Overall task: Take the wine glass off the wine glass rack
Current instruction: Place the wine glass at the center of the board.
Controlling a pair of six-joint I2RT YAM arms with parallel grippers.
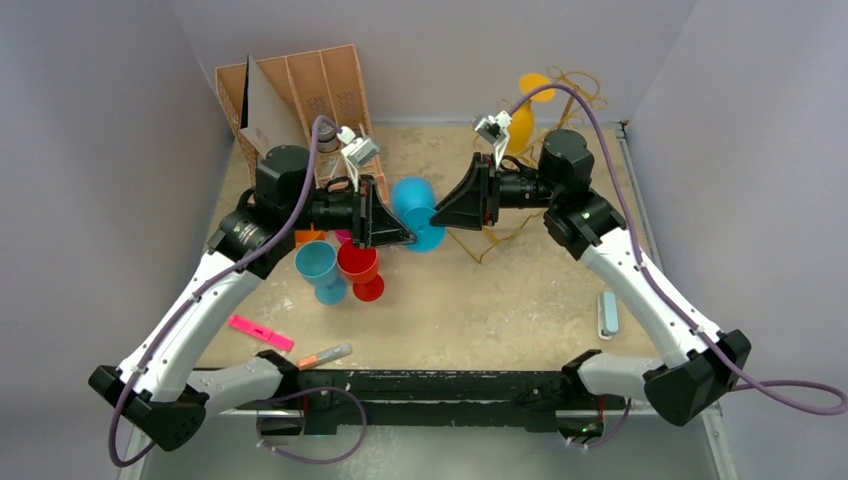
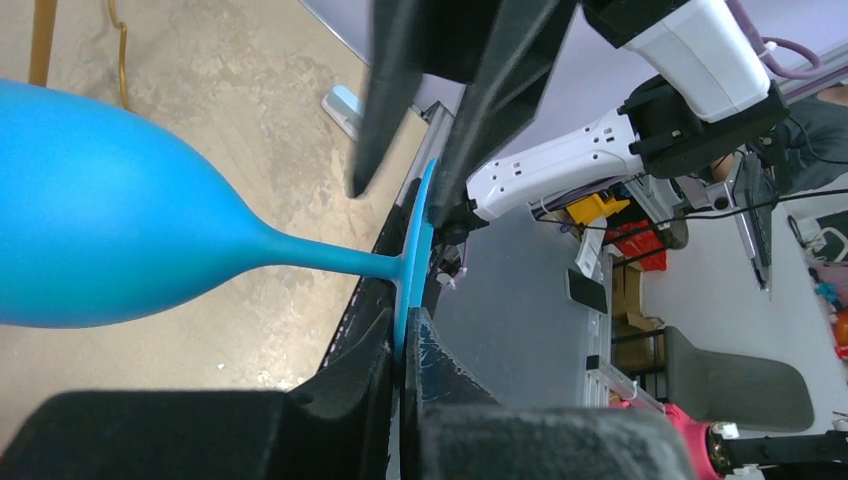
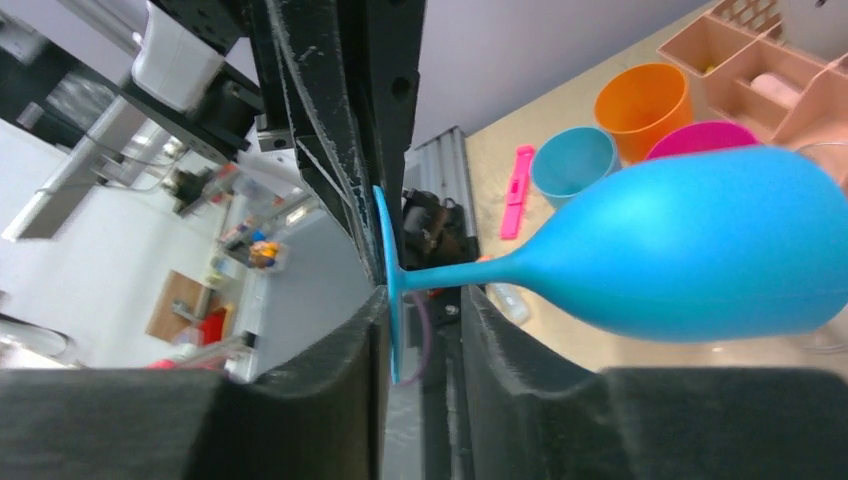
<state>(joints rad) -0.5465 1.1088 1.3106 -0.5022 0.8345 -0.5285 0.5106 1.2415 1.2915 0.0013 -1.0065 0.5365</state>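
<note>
The blue wine glass lies sideways in the air between my two grippers, clear of the gold wine glass rack at the back right. My left gripper is shut on the thin edge of the glass's foot, seen pinched between its fingers in the left wrist view, with the bowl pointing left. My right gripper is open around the same foot. The disc rests against one finger and a gap shows to the other finger. A yellow glass hangs on the rack.
A tan slotted organiser stands at the back left. A blue cup and a red cup stand under the left arm. A pink marker, an orange marker and a pale blue bar lie near the front.
</note>
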